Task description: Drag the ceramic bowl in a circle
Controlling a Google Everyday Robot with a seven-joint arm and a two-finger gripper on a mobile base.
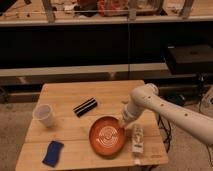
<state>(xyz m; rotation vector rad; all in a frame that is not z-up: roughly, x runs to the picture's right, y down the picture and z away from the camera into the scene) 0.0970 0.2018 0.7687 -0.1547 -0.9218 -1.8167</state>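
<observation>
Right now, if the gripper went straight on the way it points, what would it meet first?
Either the ceramic bowl or the table top, depending on whether it already holds the bowl: the gripper points down, slightly left, at the bowl's upper right rim in the picture. Whether it already touches or holds the rim is unclear.
</observation>
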